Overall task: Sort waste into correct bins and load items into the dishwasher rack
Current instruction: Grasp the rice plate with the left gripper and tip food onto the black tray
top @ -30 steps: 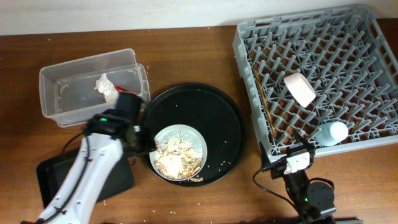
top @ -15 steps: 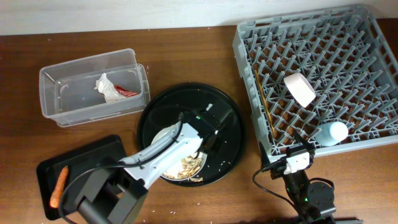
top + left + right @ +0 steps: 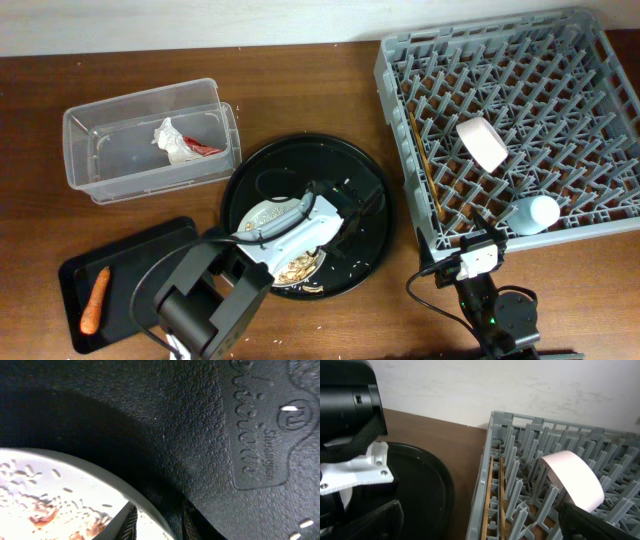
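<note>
The left pincer (image 3: 157, 522) is released: its two fingertips (image 3: 131, 519) stand apart on either side of the right rim of the grey-green plate (image 3: 75, 475), and I see no sign that they press on it yet. Just inside the pincer, on the plate, lie the rice and food scraps (image 3: 45, 515). Directly under and around it is the large round black tray (image 3: 200, 435) that carries the plate. One second ago this arm was on the other side of the plate, close to the clear tub, and it has since swung across to this rim. Far to the left of the pincer, the carrot (image 3: 93, 298) now shows in the small black tray (image 3: 140, 262). Behind that, the tub (image 3: 100, 150) holds the napkin (image 3: 172, 140) and the red wrapper (image 3: 205, 148). To the right of the pincer, the dishwasher rack (image 3: 560, 60) already has the chopsticks (image 3: 425, 165), white bowl (image 3: 482, 143) and blue cup (image 3: 530, 213). So I judge that only the plate remains: its scraps must go into a bin, then the plate into the rack. The right pincer (image 3: 478, 250) waits in front of the rack, high over the tabletop (image 3: 320, 90), its fingers spread wide and holding nothing.
</note>
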{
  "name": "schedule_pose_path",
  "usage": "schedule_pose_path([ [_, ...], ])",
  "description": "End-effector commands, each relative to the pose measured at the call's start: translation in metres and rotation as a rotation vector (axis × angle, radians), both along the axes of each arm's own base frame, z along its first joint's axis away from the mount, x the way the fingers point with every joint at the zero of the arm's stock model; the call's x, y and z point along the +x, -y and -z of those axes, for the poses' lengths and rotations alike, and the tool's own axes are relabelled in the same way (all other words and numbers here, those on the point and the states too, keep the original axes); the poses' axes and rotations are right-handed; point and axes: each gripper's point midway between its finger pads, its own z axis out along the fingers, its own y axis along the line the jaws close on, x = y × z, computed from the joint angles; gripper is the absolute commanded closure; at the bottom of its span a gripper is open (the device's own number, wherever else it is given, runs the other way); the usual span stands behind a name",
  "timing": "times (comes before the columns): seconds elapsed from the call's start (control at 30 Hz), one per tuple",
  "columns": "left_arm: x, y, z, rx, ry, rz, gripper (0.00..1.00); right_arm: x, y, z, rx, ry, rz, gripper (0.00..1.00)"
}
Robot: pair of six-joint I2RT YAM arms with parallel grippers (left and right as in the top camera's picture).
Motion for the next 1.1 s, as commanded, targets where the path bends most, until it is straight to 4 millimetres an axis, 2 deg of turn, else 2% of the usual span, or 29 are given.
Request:
schedule_pose_path([
  [0.0, 0.01, -0.004, 0.0, 0.046, 0.04, 0.031, 0.83, 0.0, -0.002, 0.003, -0.006, -0.002, -0.009, 0.02],
  [0.1, 0.013, -0.001, -0.001, 0.047, 0.049, 0.075, 0.9, 0.0, -0.002, 0.003, -0.006, -0.002, -0.009, 0.02],
  [0.13, 0.016, -0.003, -0.002, 0.056, 0.064, 0.075, 1.0, 0.0, -0.002, 0.003, -0.006, -0.002, -0.01, 0.02],
  [0.27, 0.022, -0.001, -0.011, 0.059, 0.085, 0.057, 1.0, 0.0, -0.002, 0.003, -0.006, -0.002, -0.01, 0.02],
  [0.37, 0.033, 0.011, -0.037, 0.04, 0.105, 0.046, 0.99, 0.0, -0.002, 0.003, -0.006, -0.002, -0.009, 0.02],
  [0.5, 0.042, 0.018, -0.093, 0.044, 0.139, -0.022, 1.0, 0.0, -0.002, 0.003, -0.006, -0.002, -0.009, 0.02],
  [0.57, 0.044, 0.009, -0.113, 0.077, 0.165, -0.093, 1.0, 0.0, -0.002, 0.003, -0.006, -0.002, -0.009, 0.02],
  [0.67, 0.037, -0.005, -0.131, 0.093, 0.165, -0.181, 1.0, 0.0, -0.002, 0.003, -0.006, -0.002, -0.009, 0.02],
  [0.83, 0.022, -0.04, -0.158, 0.152, 0.203, -0.358, 1.0, 0.0, -0.002, 0.003, -0.006, -0.002, -0.01, 0.02],
  [0.97, 0.017, -0.075, -0.193, 0.109, 0.225, -0.455, 1.0, 0.0, -0.002, 0.003, -0.006, -0.002, -0.009, 0.02],
  [1.07, 0.009, -0.103, -0.211, 0.034, 0.208, -0.54, 1.0, 0.0, -0.002, 0.003, -0.006, -0.002, -0.009, 0.01],
])
